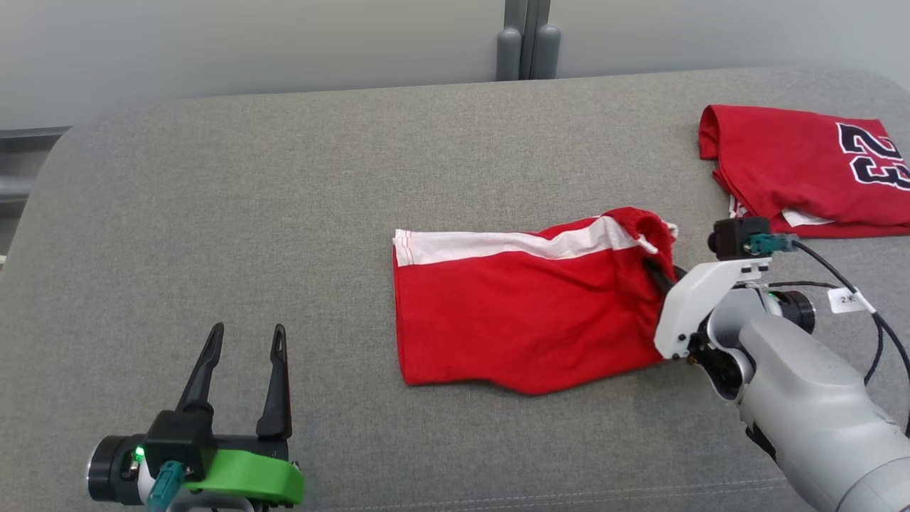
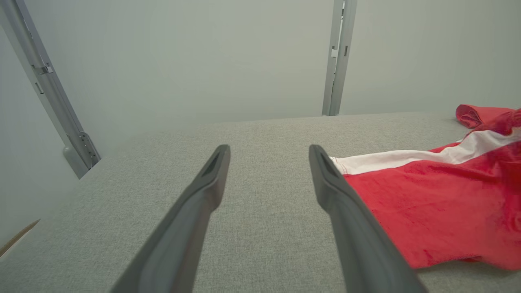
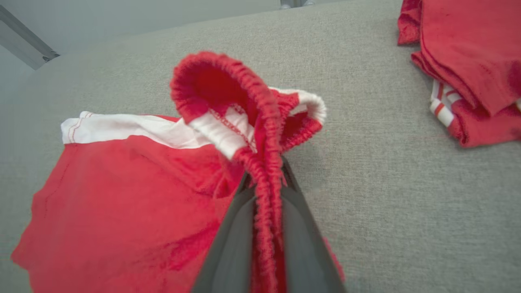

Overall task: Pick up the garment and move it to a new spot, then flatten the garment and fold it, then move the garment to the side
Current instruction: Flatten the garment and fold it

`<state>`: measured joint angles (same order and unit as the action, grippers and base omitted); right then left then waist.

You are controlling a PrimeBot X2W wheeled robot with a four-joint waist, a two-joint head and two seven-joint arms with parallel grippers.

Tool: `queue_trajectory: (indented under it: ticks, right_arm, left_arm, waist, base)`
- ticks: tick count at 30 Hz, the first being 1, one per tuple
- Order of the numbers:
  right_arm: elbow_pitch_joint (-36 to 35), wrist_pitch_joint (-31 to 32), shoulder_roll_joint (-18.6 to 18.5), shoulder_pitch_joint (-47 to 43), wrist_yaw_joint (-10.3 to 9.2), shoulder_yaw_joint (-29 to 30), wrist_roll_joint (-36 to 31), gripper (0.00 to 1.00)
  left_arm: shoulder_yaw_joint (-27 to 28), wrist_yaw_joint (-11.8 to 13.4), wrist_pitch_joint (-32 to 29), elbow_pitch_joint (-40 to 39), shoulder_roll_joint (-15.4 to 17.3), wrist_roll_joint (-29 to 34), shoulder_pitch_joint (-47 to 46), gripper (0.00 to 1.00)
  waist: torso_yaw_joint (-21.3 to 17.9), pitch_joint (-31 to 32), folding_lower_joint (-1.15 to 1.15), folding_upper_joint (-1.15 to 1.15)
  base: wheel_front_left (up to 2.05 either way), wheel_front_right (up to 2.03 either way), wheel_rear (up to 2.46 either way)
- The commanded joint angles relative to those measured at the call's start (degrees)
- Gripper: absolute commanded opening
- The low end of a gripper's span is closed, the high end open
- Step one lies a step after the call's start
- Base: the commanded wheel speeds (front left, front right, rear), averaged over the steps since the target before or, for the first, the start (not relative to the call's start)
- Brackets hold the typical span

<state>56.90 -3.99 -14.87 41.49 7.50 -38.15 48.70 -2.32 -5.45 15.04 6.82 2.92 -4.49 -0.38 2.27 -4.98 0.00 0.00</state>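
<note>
Status: right pincer (image 3: 266,176) is clamped tight on the gathered waistband (image 3: 260,101) of the red shorts (image 1: 526,320), with the elastic bunched up between the fingers. Left pincer (image 1: 245,331) is spread wide, has hold of nothing, and hangs high over bare worktop (image 1: 284,213), well apart from the cloth.

Shorts sit mid-worktop, slightly right of centre. The body lies mostly flat, white stripe along the far edge, and only the waistband end is lifted and puckered.

Progress, my read: they look doubled over already, so this grip is probably for folding the gripped end over to the left. Can't rule out that it's the opening pick-up, since the frames don't settle it. If it's the first grab, flatten, fold and shift are all left to do.

Around: a folded red jersey (image 1: 789,163) with dark numerals sits at the far right edge, near the gripped end but not touching. It takes up that side, so a drag to the right risks riding onto it. The left side is free. The right wrist cable (image 1: 839,274) hangs beside the jersey, a minor snag risk.
</note>
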Motion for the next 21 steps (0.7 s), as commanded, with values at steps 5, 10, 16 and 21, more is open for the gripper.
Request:
queue_trajectory:
  ticks: [5, 10, 16, 21]
  right_arm:
    - [-8.81, 5.76, -1.96, -2.07, -0.01, -3.24, 5.97, 0.00]
    - [-15.39, 10.80, -2.49, -3.26, -0.01, -2.75, 14.05, 0.00]
    - [-18.09, 14.89, -0.50, -3.77, 0.00, -0.49, 21.55, 0.00]
    - [-17.26, 16.99, 1.71, -3.18, 0.00, 0.87, 24.87, 0.00]
  left_arm:
    - [-0.67, 0.24, 0.11, 0.03, 0.02, -0.78, 0.75, 1.00]
    - [-1.38, 0.38, 0.11, 0.22, 0.02, -1.24, 0.29, 1.00]
    - [-2.44, 0.69, 0.11, 0.33, 0.03, -1.85, -0.39, 1.00]
    - [-3.13, 0.86, 0.11, 0.57, 0.03, -2.19, -0.56, 1.00]
  waist:
    - [0.32, 0.36, 0.00, 0.00]
    - [1.14, 0.23, 0.00, 0.00]
    - [2.82, 0.08, 0.00, 0.00]
    - [4.08, 0.29, 0.00, 0.00]
  base:
    - [0.00, 0.00, 0.00]
    - [0.00, 0.00, 0.00]
    - [0.00, 0.00, 0.00]
    - [0.00, 0.00, 0.00]
